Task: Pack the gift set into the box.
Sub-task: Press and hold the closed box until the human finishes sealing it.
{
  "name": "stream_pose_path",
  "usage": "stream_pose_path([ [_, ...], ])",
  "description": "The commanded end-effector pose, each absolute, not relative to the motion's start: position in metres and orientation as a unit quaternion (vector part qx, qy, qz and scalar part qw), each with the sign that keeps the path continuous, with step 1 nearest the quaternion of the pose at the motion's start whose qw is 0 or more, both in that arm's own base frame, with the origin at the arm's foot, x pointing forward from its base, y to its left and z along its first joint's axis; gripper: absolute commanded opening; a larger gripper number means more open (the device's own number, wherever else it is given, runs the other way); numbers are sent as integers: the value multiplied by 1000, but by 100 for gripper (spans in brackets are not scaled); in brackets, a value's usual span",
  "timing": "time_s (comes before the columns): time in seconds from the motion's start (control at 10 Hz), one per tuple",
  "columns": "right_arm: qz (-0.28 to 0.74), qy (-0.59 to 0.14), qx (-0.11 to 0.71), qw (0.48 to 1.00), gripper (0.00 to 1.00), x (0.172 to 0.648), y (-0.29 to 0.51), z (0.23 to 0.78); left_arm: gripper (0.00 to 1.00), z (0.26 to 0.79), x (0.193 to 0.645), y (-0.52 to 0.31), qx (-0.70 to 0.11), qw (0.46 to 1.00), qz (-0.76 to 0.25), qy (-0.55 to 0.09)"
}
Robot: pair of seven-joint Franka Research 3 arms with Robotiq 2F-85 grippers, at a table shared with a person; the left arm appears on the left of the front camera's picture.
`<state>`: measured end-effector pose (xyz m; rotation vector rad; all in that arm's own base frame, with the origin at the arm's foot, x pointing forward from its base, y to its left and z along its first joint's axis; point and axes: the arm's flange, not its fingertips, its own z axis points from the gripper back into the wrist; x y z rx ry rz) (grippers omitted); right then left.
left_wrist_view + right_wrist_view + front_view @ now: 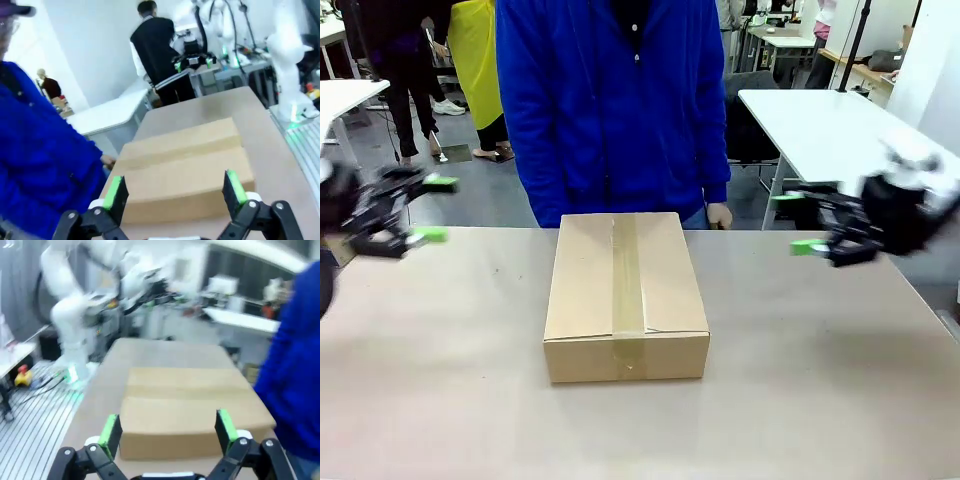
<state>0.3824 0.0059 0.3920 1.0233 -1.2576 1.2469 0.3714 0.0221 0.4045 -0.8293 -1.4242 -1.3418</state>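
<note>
The box [626, 294], a plain brown carton with its flaps shut and taped along the middle seam, lies in the middle of the table in front of a person in a blue jacket. My left gripper [433, 208] hangs open above the table's left edge, well away from the box. My right gripper [798, 222] hangs open above the right side, also apart from it. Both wrist views look at the box [182, 172] [192, 407] from the side, between open green-padded fingers [116, 191] [224, 425] that hold nothing. The gift set is not in view.
The person [615, 105] stands at the table's far edge, one hand [720, 215] resting near the box's back right corner. The tan tabletop [820, 380] is bare around the box. White tables [820, 120] and other people stand farther back.
</note>
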Motion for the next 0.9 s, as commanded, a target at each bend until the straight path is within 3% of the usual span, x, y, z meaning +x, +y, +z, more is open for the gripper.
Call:
stream_pose_path([
  [0.0,314,-701,283,573,100,360,-77,352,100,347,347,75,-332,495,-506,-624],
  [0.1,260,-707,237,613,100,370,-85,337,100,404,371,22,-341,487,-552,-585],
  [0.2,456,-572,401,552,100,357,-50,368,100,404,371,22,-341,487,-552,-585],
  [0.8,456,-572,401,552,100,357,-50,368,100,404,371,22,-341,487,-552,-585],
])
